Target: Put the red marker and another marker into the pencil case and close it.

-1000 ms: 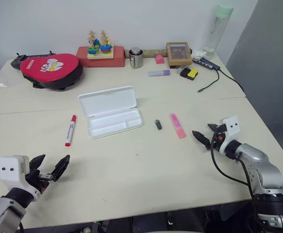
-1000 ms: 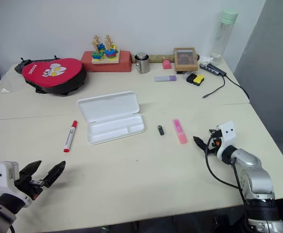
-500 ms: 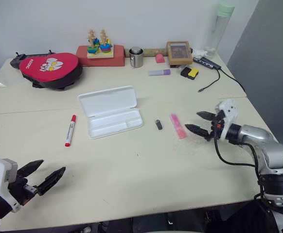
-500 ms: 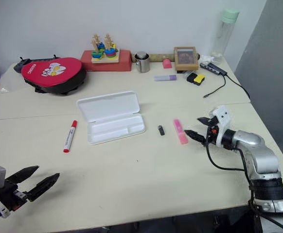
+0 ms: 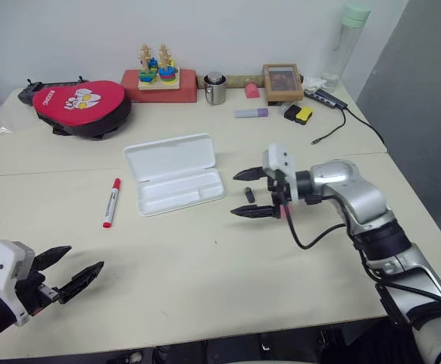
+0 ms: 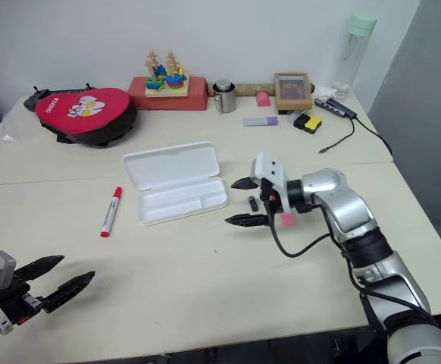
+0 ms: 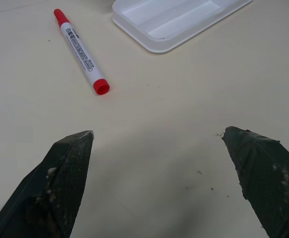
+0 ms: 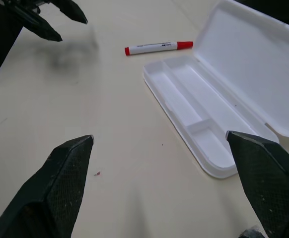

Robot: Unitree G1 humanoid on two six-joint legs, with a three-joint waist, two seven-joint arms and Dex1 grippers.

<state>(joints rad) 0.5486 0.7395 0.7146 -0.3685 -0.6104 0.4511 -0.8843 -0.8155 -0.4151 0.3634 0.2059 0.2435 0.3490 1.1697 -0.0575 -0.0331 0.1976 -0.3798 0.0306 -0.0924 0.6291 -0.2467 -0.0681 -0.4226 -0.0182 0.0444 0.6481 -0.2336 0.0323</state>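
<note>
The pencil case (image 5: pixel 179 193) lies open mid-table, its lid (image 5: pixel 169 157) flat behind the tray. To its left lies the red marker (image 5: pixel 111 202), also in the left wrist view (image 7: pixel 81 51). My right gripper (image 5: pixel 236 195) hovers open just right of the case, pointing left, one finger above the other. It straddles a small dark grey block (image 5: pixel 249 195). The pink highlighter (image 6: pixel 287 219) is mostly hidden behind this hand. My left gripper (image 5: pixel 84 258) is open near the table's front left edge, apart from the red marker.
A red pouch (image 5: pixel 80 106) lies at the back left. Along the wall stand a wooden toy (image 5: pixel 160 76), a metal cup (image 5: pixel 215 89), a picture frame (image 5: pixel 283 82) and a bottle (image 5: pixel 349 38). A purple highlighter (image 5: pixel 249 113) and a cable (image 5: pixel 334 125) lie back right.
My right gripper has swung left from the table's right side, over the pink highlighter, to beside the case, and has rolled. The left gripper has turned slightly in place.
</note>
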